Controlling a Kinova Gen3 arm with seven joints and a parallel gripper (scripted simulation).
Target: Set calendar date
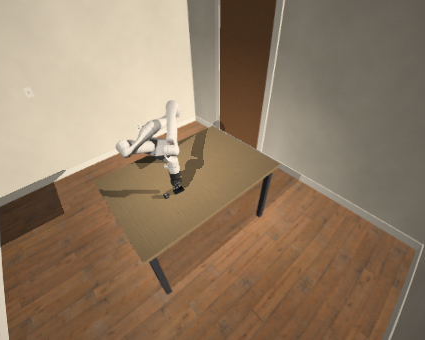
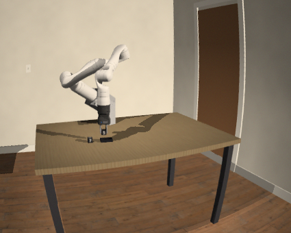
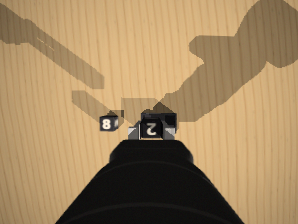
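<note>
1. Holding a black cube (image 3: 150,128) between its fingertips, the gripper (image 3: 150,131) points straight down above the wooden table (image 2: 182,137); the pincer is clamped on this cube, whose face toward the wrist camera shows a white 2.
2. The grey fingertips press the cube's left and right sides in the wrist view.
3. Directly below the held cube lies the dark tray (image 2: 106,139), flat on the table; in the wrist view only a dark edge of it (image 3: 171,119) shows behind the cube.
4. From the exterior view the gripper (image 2: 103,131) hangs a little above the tray, not touching it.
5. A second black cube (image 3: 108,123) stands on the table just left of the tray in the wrist view, outside it, with an 8 on its upward face.
6. In the exterior view this cube (image 2: 90,140) sits just beside the tray's left end, apart from it.
7. The white arm (image 2: 93,70) folds back on itself above the table's far edge, and its shadow falls across the table top toward the door (image 2: 218,65).
8. From the top view the gripper (image 1: 177,190) and loose cube (image 1: 166,195) are near the table's middle.
</note>
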